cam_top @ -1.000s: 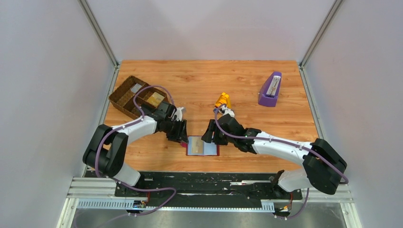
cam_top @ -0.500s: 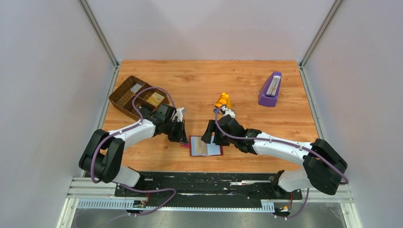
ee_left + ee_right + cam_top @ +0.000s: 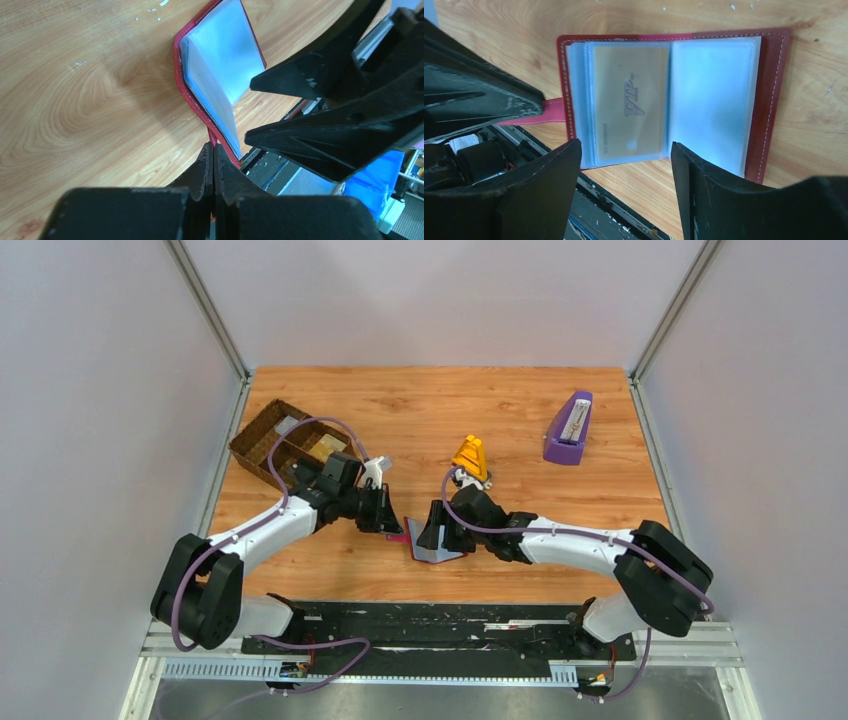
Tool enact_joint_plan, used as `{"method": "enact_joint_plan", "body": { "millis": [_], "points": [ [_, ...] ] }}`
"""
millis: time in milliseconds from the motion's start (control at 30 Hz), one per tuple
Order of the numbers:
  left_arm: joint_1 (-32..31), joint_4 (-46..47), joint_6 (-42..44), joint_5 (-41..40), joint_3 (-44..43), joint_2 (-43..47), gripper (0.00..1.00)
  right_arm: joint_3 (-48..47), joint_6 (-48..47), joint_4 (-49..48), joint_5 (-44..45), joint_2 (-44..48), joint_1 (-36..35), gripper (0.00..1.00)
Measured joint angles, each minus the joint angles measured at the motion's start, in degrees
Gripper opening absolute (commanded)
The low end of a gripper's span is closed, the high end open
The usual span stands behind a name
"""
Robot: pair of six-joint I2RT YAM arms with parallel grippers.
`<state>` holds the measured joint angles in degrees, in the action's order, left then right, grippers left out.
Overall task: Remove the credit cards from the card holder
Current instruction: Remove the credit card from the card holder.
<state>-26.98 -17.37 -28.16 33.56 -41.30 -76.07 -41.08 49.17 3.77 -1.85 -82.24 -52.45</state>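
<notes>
The dark red card holder [image 3: 436, 550] lies open near the table's front edge, its left side lifted. My left gripper [image 3: 392, 524] is shut on its red snap tab [image 3: 212, 136], seen in the left wrist view under the grey-blue sleeves [image 3: 225, 55]. In the right wrist view the card holder [image 3: 769, 100] faces me, with a gold credit card [image 3: 630, 100] marked VIP inside a left sleeve. The sleeve on the right looks empty. My right gripper [image 3: 624, 150] hangs open just above the holder's near edge, with nothing between its fingers.
A brown wicker basket [image 3: 268, 445] with cards in it stands at the back left, behind the left arm. A purple wedge stand [image 3: 567, 430] is at the back right. An orange piece [image 3: 469, 455] sits by the right wrist. The black rail [image 3: 440, 615] runs close in front of the holder.
My left gripper has shut on the snap tab and lifted it, tilting and turning the holder. The right gripper has come down a little, over the holder.
</notes>
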Motion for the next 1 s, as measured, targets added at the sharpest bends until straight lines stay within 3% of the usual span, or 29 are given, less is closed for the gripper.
{"method": "enact_joint_plan", "body": {
  "millis": [1000],
  "points": [
    [0.0,-1.0,0.0,0.4,0.0,0.1,0.0,-0.6,-1.8,-2.5,-4.0,-5.7,-1.4,0.63]
  ]
}}
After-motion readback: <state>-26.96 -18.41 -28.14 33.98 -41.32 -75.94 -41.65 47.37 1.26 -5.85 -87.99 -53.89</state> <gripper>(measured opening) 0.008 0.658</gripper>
